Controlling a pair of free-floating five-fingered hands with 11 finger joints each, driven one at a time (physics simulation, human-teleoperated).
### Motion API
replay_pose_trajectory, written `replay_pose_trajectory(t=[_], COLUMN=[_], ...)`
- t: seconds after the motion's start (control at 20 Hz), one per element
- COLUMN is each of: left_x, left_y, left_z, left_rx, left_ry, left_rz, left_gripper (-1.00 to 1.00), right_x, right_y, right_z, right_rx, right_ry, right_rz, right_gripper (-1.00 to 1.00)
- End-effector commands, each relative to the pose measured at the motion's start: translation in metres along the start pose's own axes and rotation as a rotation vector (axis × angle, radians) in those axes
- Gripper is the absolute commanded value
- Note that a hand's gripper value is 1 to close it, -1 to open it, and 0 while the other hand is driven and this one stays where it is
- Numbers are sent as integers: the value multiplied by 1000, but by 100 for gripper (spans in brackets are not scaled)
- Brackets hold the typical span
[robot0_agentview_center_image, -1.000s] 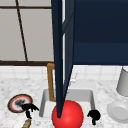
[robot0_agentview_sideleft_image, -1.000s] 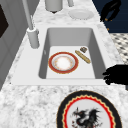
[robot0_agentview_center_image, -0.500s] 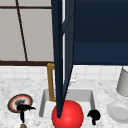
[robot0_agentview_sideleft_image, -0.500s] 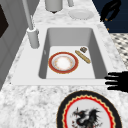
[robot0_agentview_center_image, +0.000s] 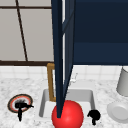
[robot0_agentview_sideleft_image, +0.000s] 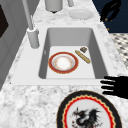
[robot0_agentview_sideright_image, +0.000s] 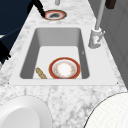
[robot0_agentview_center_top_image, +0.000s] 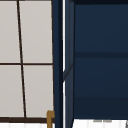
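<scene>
My left hand (robot0_agentview_center_image: 21, 107) hovers over a dragon-patterned plate (robot0_agentview_center_image: 12, 102) on the counter left of the sink. In the left side view the left hand (robot0_agentview_sideleft_image: 117, 86) is flat, with straight fingers pointing over the dragon plate's (robot0_agentview_sideleft_image: 88, 113) rim. It also shows at the far end in the right side view, left hand (robot0_agentview_sideright_image: 39, 7) beside the dragon plate (robot0_agentview_sideright_image: 55, 15). My right hand (robot0_agentview_center_image: 94, 115) hangs idle and relaxed at the sink's front right, holding nothing. A red-rimmed plate (robot0_agentview_sideleft_image: 63, 62) lies in the sink (robot0_agentview_sideleft_image: 93, 47) next to a wooden stick (robot0_agentview_sideleft_image: 82, 56).
An open navy cabinet door (robot0_agentview_center_image: 60, 57) hangs down in front of the sink. A red round shape (robot0_agentview_center_image: 68, 115) sits at the sink's front edge. A white plate (robot0_agentview_center_image: 119, 111) and a grey canister (robot0_agentview_center_image: 123, 82) stand on the right counter. The faucet (robot0_agentview_sideleft_image: 32, 37) is behind the basin.
My left hand has slid left, from the dragon plate's right edge to over the plate, with its fingers straightened. The right hand has not moved.
</scene>
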Motion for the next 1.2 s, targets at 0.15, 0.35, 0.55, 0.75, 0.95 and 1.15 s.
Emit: replay_pose_trajectory(t=[0.15, 0.35, 0.55, 0.75, 0.95, 1.15], left_x=[-4, -2, -1, -2, -1, -1], left_y=[5, 3, 4, 3, 3, 2], left_z=[3, 2, 5, 3, 4, 3], left_rx=[-9, -2, 2, -9, 0, -8], left_ry=[-10, 0, -5, -7, 1, -4], left_rz=[8, 3, 2, -12, 2, 1], left_gripper=[-100, -100, -100, -100, -100, -100], right_x=[0, 0, 0, 0, 0, 0], right_y=[0, 0, 0, 0, 0, 0], right_z=[0, 0, 0, 0, 0, 0], right_rx=[0, 0, 0, 0, 0, 0], right_ry=[0, 0, 0, 0, 0, 0], right_rz=[0, 0, 0, 0, 0, 0], right_gripper=[0, 0, 0, 0, 0, 0])
